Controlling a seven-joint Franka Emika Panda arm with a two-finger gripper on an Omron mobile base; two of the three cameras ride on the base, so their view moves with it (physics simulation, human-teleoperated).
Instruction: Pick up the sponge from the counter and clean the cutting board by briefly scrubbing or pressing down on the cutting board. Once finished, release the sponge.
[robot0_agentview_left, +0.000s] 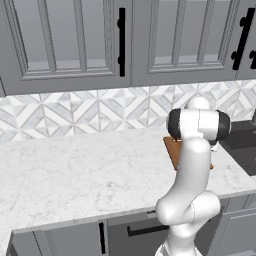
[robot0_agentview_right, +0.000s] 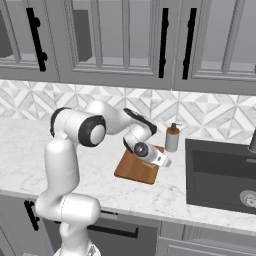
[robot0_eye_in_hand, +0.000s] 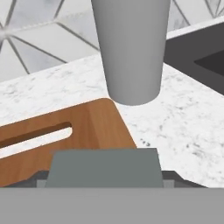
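The sponge (robot0_eye_in_hand: 103, 168) shows its grey top low in the hand view, spanning the gap between my two dark fingertips (robot0_eye_in_hand: 40, 178). My gripper (robot0_eye_in_hand: 107, 177) is shut on it, low over the cutting board (robot0_eye_in_hand: 87, 122), near the board's end with the slot handle. From the right base view the gripper (robot0_agentview_right: 158, 159) hangs at the right edge of the reddish-brown cutting board (robot0_agentview_right: 134, 171) on the white counter (robot0_agentview_right: 20, 145). In the left base view my arm covers most of the board (robot0_agentview_left: 173, 147).
A grey soap dispenser (robot0_eye_in_hand: 131, 48) stands just beyond the board, also seen by the backsplash (robot0_agentview_right: 172, 137). A dark sink (robot0_agentview_right: 220, 175) lies to the right. The counter (robot0_agentview_left: 75, 170) stretches wide to the left.
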